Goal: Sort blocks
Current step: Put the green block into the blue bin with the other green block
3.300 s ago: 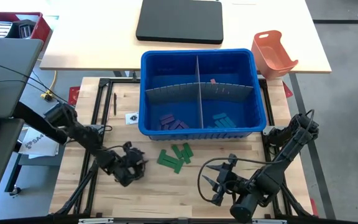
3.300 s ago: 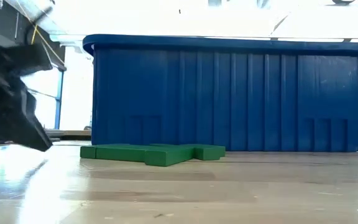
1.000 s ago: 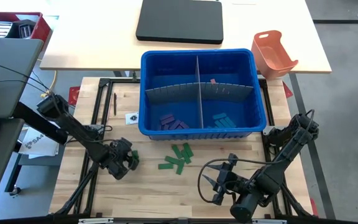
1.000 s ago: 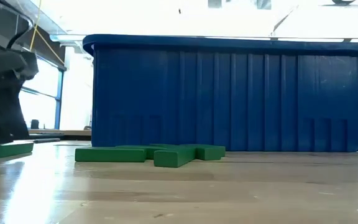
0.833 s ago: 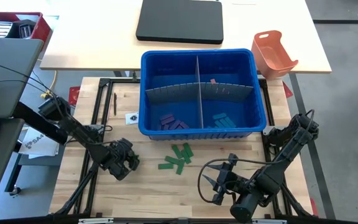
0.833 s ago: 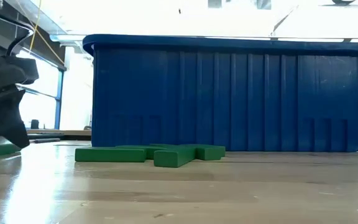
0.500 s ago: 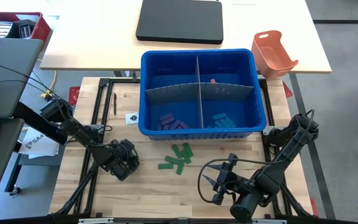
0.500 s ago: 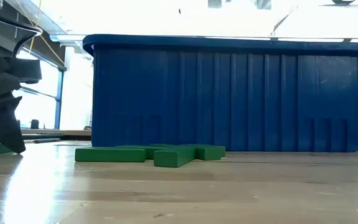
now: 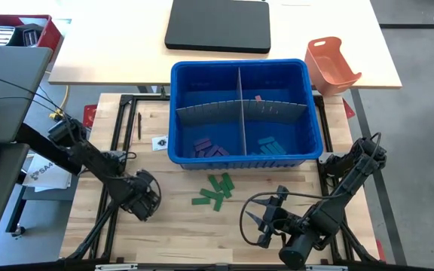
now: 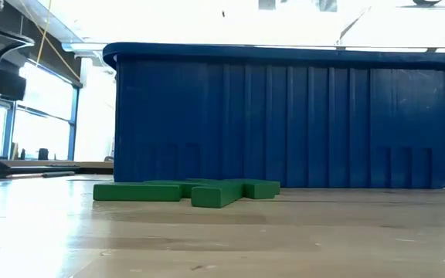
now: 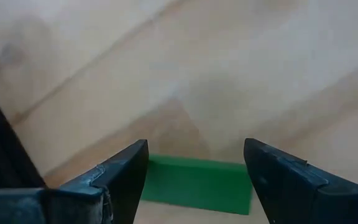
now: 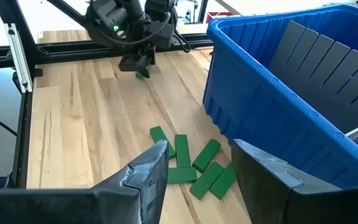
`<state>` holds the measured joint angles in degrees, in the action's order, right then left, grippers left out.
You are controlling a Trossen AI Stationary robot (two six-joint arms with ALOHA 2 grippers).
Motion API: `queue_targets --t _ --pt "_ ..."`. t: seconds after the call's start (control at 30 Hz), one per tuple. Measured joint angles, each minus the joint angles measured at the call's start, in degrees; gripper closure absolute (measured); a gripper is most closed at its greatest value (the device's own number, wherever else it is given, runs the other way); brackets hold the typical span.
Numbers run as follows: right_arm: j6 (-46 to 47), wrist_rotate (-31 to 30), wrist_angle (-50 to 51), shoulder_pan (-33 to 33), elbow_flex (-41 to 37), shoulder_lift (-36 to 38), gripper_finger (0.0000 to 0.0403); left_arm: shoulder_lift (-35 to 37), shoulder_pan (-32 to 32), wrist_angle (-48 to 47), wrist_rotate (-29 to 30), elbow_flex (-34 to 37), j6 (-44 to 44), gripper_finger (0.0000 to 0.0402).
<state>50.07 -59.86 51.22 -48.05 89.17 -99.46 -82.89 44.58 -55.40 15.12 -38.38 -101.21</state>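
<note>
Several green blocks (image 9: 215, 192) lie in a loose pile on the wooden table in front of the blue bin (image 9: 173, 113); the pile also shows in the low view (image 10: 191, 190). One more green block (image 11: 197, 183) lies apart at the left, flat on the table. My left gripper (image 9: 143, 197) points steeply down over it, open, one finger at each end of the block. In the high view the gripper hides this block. My right gripper (image 9: 256, 218) waits open above the table's near right part, holding nothing. My left gripper has its fingers (image 11: 129, 168) standing at the two ends of the lone green block (image 12: 143, 75), coming from above and along its length. Whether they touch it I cannot tell.
The bin has a grey divider (image 9: 239, 113). Purple blocks (image 9: 209, 147) lie in its near left part, blue ones (image 9: 270, 144) near right, a pink one (image 9: 258, 98) far right. An orange tray (image 9: 331, 64) and a black case (image 9: 218, 24) sit on the far table.
My left gripper has shifted a little toward the table's left edge and tipped to point more steeply down. It now covers the lone green block in the high view. The gripper's fingers and the block have left the low view's left edge.
</note>
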Motion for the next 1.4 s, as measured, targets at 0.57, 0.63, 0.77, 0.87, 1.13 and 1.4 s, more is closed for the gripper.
queue_targets --t 0.57,0.63,0.77,0.87,1.13,1.4 --pt "-0.14 -0.04 0.42 0.04 0.00 -0.04 0.0231 0.04 4.26 -6.55 -6.29 -9.89 52.93 0.0145" --pt "-0.05 -0.04 0.42 0.04 0.00 -0.04 0.0231 0.04 3.85 -6.47 -7.73 -9.18 61.47 0.0145" --pt "-0.15 -0.16 0.42 0.04 0.00 -0.64 0.0231 0.04 1.35 -5.82 -9.41 -6.60 70.72 0.0145" --pt "-0.16 -0.35 0.42 0.06 0.00 -2.04 0.0231 0.04 -0.67 -3.84 -11.94 -3.95 74.49 0.0145" --pt "0.44 -0.39 0.37 0.07 0.00 -5.67 0.0231 0.12 -5.33 4.36 -14.17 0.78 77.57 0.0155" --pt "0.01 -0.79 0.04 -0.09 0.00 -5.47 0.0231 0.28 -9.04 6.12 -16.30 2.07 76.26 0.0272"
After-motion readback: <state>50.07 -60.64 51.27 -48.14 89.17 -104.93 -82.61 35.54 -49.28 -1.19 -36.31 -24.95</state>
